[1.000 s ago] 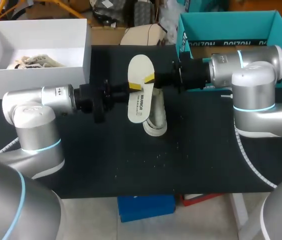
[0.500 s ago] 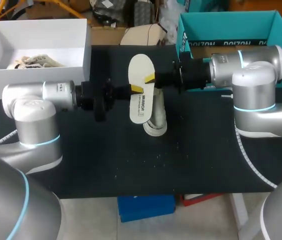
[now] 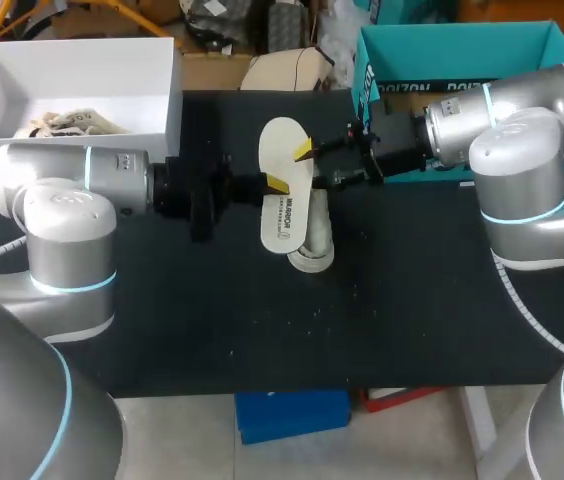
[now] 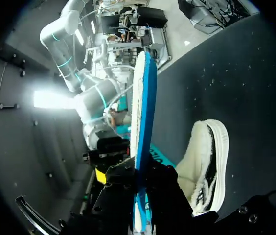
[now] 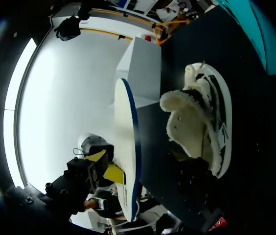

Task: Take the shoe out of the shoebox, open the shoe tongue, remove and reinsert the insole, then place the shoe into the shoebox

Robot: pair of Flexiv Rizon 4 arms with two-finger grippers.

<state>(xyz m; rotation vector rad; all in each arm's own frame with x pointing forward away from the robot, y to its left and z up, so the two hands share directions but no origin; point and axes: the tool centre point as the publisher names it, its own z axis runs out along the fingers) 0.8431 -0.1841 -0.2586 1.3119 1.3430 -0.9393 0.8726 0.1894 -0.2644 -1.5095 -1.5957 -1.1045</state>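
Note:
The white insole (image 3: 282,185) with a blue underside hangs above the table, and my left gripper (image 3: 274,184) is shut on its left edge. In the left wrist view the insole (image 4: 143,117) stands edge-on between my left gripper's (image 4: 139,198) black fingers. My right gripper (image 3: 320,165) is open just right of the insole, one yellow tip still near its rim. The white fleece-lined shoe (image 3: 312,238) lies on the black table under the insole. The right wrist view shows the shoe (image 5: 201,122) beside the insole (image 5: 126,156), with my left gripper's yellow tips (image 5: 106,166) on it.
A white shoebox (image 3: 152,100) with another shoe in it stands at the back left. A teal box (image 3: 452,50) stands at the back right, behind my right arm. The black table (image 3: 292,330) runs on towards the front edge.
My right gripper has opened, let go of the insole and drawn back a little to the right. My left gripper has shut on the insole and carried it slightly right.

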